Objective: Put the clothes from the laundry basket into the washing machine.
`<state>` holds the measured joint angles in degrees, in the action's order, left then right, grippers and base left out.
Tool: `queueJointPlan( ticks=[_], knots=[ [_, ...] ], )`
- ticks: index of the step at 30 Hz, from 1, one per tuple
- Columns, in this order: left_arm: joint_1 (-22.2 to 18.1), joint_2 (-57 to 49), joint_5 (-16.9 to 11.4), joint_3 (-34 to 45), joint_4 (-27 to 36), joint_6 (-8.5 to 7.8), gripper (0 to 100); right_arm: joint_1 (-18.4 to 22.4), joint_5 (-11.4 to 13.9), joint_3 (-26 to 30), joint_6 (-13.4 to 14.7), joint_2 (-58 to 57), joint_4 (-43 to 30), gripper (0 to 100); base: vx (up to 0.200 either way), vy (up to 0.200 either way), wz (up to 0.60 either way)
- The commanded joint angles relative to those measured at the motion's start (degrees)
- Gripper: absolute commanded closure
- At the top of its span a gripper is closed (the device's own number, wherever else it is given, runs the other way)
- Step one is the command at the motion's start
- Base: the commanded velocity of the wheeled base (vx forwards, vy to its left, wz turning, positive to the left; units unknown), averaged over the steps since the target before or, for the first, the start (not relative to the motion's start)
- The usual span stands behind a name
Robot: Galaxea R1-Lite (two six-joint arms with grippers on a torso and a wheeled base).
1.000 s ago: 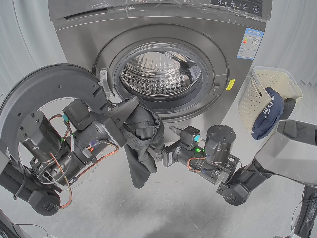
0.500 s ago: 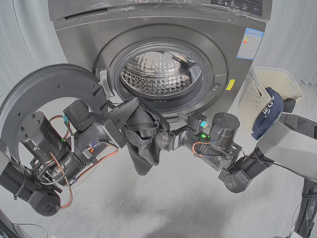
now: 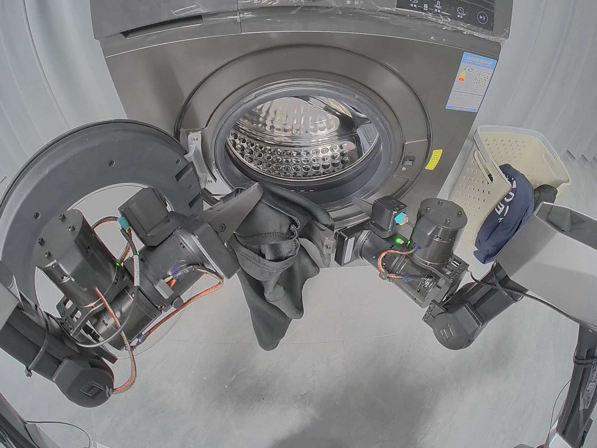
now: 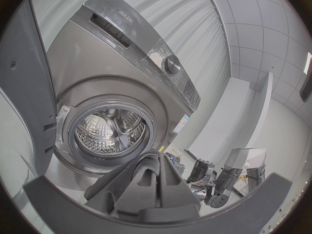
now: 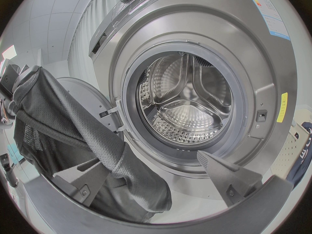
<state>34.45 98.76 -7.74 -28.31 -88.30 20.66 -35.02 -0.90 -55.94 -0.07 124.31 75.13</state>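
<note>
In the middle of the head view, the left gripper (image 3: pixel 252 194) pinches the dark cloth (image 3: pixel 273 262); the right wrist view shows the right gripper (image 5: pixel 149 158) spread wide.

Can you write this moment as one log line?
left pincer: shut on garment | right pincer: open, at garment's right edge | drum: empty | basket: navy cloth

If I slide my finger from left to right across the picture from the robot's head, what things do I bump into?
Round grey washer door, swung open → dark grey garment, hanging in the air → small yellow sticker → white perforated plastic laundry basket.
</note>
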Motion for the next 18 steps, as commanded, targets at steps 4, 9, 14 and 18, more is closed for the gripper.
queueJointPlan(
  ticks=[4, 9, 14, 18],
  knots=[
    [0.09, -0.41, -0.08, 0.01, -0.03, 0.17, 100, -0.22, 0.02, -3.47, 0.16, 2.52, 0.02, 0, 0.000, 0.000, 0.00],
    [0.09, -0.58, -0.08, 0.09, -0.03, 0.34, 100, -0.84, 0.11, -5.41, 0.42, 4.01, 0.10, 100, 0.000, 0.000, 0.00],
    [0.09, -0.58, -0.08, 0.09, -0.03, 0.87, 100, -1.19, 0.20, -5.05, 0.42, 3.31, 0.28, 100, 0.000, 0.000, 0.00],
    [0.00, -0.14, -0.08, 0.36, -0.03, 0.87, 100, -1.28, 0.29, -3.03, 0.34, 0.23, 0.37, 100, 0.000, 0.000, 0.00]
  ],
)
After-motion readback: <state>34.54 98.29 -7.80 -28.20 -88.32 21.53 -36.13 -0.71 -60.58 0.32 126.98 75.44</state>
